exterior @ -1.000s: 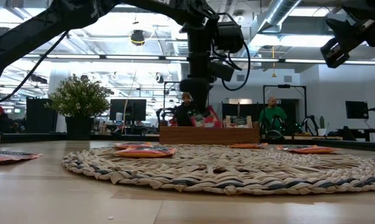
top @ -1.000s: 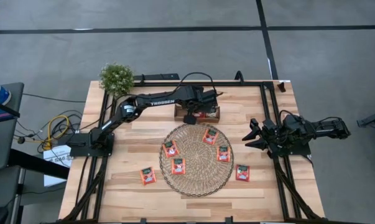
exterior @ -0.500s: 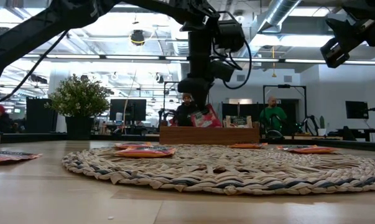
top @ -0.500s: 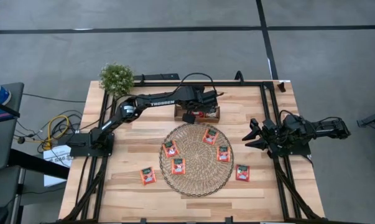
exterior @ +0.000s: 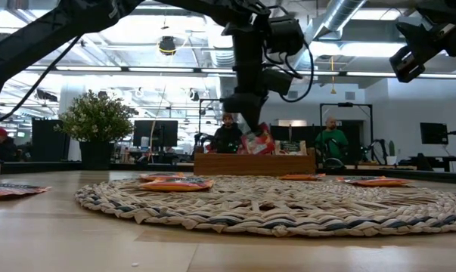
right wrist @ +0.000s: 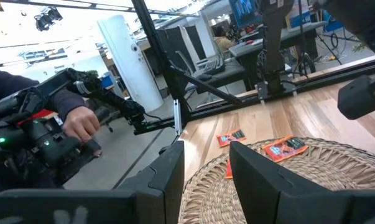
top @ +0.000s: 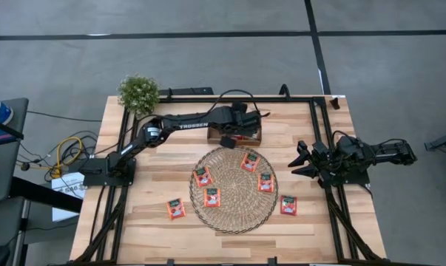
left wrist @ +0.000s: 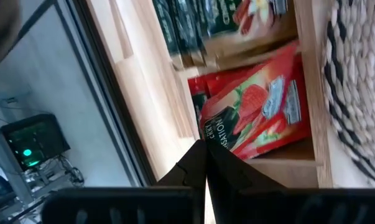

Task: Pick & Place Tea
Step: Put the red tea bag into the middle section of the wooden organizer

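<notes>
Shifting toward the tray's right end, the left gripper is pinching a red sachet just above it; placing is underway, release next. Right gripper is idling half-open.

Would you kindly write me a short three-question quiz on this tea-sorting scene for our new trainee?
1. True or false: the left pincer is shut on a red sachet over the wooden tray.
2. How many sachets lie on the woven mat in the high view?
3. Where is the right pincer? A) over the mat B) at the table's right edge, off the mat C) in the tray

Key:
1. True.
2. Four; two more lie on the bare table, one on each side of the mat.
3. B; it is open and holds nothing.
</notes>
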Tool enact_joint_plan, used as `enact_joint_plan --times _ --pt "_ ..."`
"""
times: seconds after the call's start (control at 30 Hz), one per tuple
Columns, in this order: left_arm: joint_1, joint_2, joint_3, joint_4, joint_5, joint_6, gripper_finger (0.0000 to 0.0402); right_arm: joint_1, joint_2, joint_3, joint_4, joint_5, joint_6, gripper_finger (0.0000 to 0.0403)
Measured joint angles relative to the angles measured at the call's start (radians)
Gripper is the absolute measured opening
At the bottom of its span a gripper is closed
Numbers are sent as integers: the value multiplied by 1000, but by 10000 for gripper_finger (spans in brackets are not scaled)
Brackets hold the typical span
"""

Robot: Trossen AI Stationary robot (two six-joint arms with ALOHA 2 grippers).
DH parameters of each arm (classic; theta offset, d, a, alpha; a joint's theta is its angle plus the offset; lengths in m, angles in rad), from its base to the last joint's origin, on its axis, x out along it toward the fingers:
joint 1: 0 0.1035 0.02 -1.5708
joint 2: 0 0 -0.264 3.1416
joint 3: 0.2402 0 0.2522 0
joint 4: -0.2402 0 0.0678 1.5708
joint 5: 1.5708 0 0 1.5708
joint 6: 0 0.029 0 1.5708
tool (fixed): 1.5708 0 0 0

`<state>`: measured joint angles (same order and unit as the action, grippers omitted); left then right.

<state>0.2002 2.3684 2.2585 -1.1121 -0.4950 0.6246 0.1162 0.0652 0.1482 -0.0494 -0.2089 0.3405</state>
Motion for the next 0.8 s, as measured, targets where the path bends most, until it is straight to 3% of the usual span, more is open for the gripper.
enact_joint_plan --times 0.8 --pt "-4 -1 0 -38 -57 37 0 0 0 0 -1 -5 0 121"
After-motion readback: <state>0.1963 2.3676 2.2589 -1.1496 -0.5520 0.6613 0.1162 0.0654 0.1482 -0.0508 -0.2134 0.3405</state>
